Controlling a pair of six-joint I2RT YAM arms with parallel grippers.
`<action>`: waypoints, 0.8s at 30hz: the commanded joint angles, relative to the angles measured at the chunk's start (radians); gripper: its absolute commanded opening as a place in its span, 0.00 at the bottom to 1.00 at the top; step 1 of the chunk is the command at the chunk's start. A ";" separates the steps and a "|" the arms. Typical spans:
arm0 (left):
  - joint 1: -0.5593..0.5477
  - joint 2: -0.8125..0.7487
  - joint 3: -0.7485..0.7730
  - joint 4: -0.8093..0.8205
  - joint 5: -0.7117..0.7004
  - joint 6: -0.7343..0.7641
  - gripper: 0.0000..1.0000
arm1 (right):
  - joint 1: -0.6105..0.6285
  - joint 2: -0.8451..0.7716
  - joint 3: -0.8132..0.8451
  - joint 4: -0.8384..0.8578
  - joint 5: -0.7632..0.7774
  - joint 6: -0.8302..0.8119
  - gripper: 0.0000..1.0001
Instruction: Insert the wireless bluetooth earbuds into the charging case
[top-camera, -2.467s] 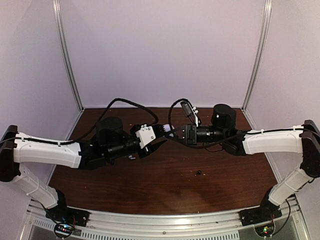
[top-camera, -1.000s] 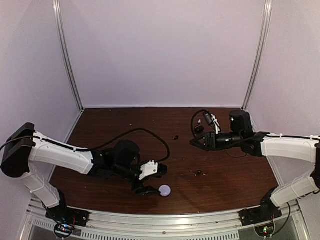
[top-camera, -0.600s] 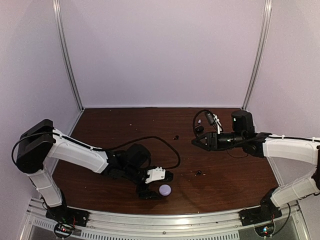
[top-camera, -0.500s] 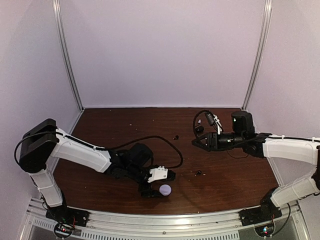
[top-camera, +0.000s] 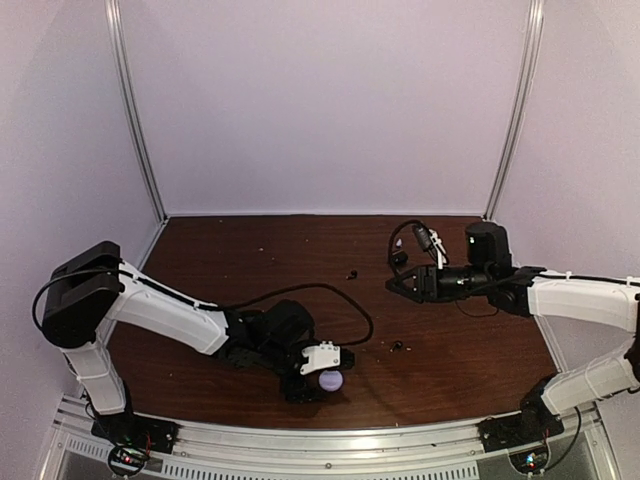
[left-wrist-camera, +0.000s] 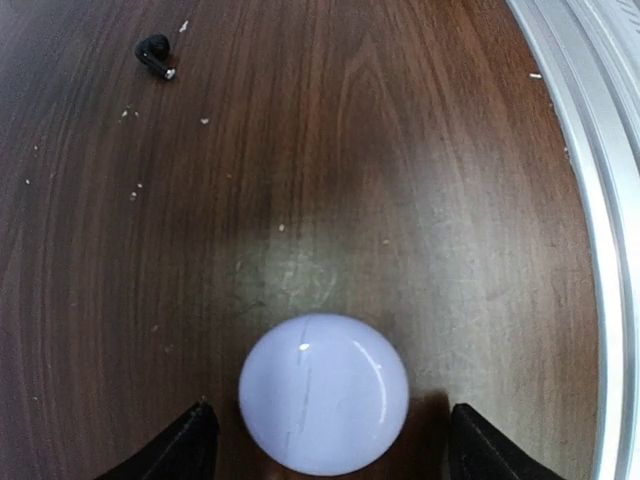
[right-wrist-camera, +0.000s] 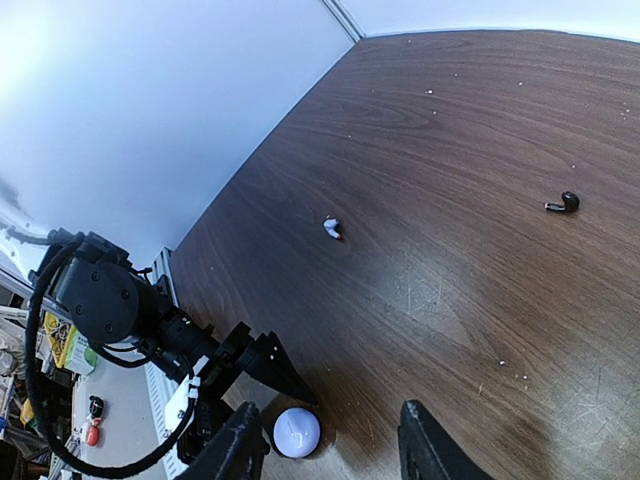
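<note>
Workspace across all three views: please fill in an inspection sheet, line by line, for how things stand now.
Surface: dark wood-grain table, lightly scuffed.
Job's things: round lilac charging case near the front edge, looks closed; black earbud, second black earbud and pale earbud all lie loose outside it.
Clutter: pale specks scattered about.
Grippers: left gripper jaws open, straddling the case with gaps on both sides; right gripper jaws open, empty, above the table.
Cables: black cable arcs over the table by the left arm; right arm's cable loops at its wrist.
Surroundings: pale walls; metal rail along the near edge.
</note>
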 joint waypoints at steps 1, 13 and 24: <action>-0.029 -0.039 -0.029 -0.022 -0.047 -0.130 0.78 | -0.008 -0.029 -0.027 0.006 -0.002 -0.008 0.48; 0.044 -0.014 -0.007 0.006 -0.206 -0.219 0.67 | -0.012 -0.040 -0.035 0.010 -0.010 -0.007 0.48; 0.075 -0.063 -0.036 0.032 -0.140 -0.187 0.65 | -0.018 -0.038 -0.029 0.000 -0.014 -0.014 0.48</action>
